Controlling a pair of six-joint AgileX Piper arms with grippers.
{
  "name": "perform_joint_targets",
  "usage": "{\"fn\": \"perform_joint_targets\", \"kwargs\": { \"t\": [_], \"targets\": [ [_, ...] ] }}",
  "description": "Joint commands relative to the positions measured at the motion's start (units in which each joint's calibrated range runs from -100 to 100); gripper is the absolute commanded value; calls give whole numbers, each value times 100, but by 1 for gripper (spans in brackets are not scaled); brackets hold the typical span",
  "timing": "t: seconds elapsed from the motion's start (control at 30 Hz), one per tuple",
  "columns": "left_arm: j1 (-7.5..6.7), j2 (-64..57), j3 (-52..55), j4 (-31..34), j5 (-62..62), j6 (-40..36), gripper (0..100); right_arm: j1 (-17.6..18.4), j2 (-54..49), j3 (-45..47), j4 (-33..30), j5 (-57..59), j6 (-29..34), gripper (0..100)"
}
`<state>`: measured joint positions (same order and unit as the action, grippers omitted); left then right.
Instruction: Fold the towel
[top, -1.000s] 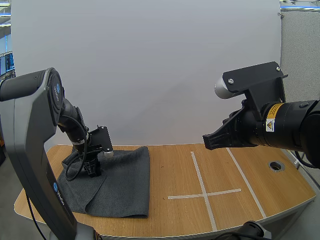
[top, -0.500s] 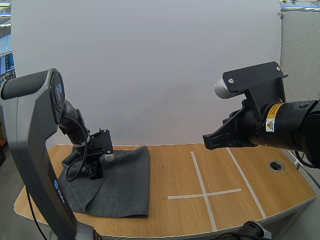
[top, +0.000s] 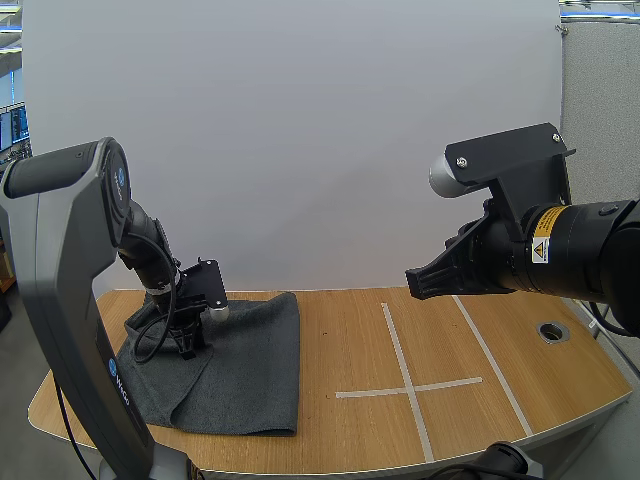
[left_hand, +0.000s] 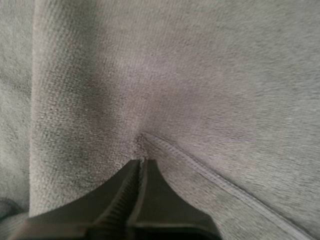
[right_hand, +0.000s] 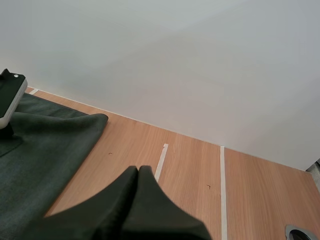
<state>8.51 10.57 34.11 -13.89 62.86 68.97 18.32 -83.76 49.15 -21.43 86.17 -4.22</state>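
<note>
Left tool (top: 187, 346), closed on a pucker of the towel (top: 250, 365), is at its left half; the cloth spreads rightward over the tabletop (top: 520, 380). Right tool (top: 418, 283), closed on nothing, hangs well apart.

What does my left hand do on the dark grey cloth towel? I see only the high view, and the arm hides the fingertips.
Observer: In the left wrist view the left hand is shut, its tips pinching a pucker of the dark grey cloth towel.
Operator: Is an edge of it there?
Observer: Yes, a stitched hem runs away from the tips.
Operator: And the right hand?
Observer: Its fingers lie together on nothing, above the light wooden table.
</note>
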Motion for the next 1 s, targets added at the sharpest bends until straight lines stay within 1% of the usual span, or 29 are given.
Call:
{"fn": "perform_joint_targets", "kwargs": {
  "t": [0.0,0.13,0.23,0.5,0.53,0.57,0.6,0.67,0.77,0.83,0.97],
  "targets": [
    [-1,-433,-34,-25,760,-137,0,-17,-70,8,-30,-33,-28,0],
    [83,-706,-34,-50,1204,-151,0,-17,-70,8,-30,-33,-28,0],
    [226,-847,-34,-40,1672,-130,0,-17,-70,8,-30,-33,-28,0],
    [776,-931,-34,60,2995,169,0,-17,-70,8,-30,-33,-28,0],
    [886,-931,-34,60,3153,257,0,-17,-70,8,-30,-33,-28,0],
    [932,-931,-34,60,3218,281,0,-17,-70,8,-30,-33,-28,0],
    [1039,-931,-34,60,3382,371,0,-17,-70,8,-30,-33,-28,0],
    [1192,-931,-34,50,3672,562,0,-17,-70,8,-30,-33,-28,0],
    [1387,-931,-34,-15,3714,757,0,-17,-70,8,-30,-33,-28,0],
    [1551,-931,-34,-80,3714,936,0,-17,-70,8,-30,-33,-28,0],
    [1776,-931,-34,-89,3714,1120,0,-17,-70,8,-30,-33,-28,0]
  ]
}}
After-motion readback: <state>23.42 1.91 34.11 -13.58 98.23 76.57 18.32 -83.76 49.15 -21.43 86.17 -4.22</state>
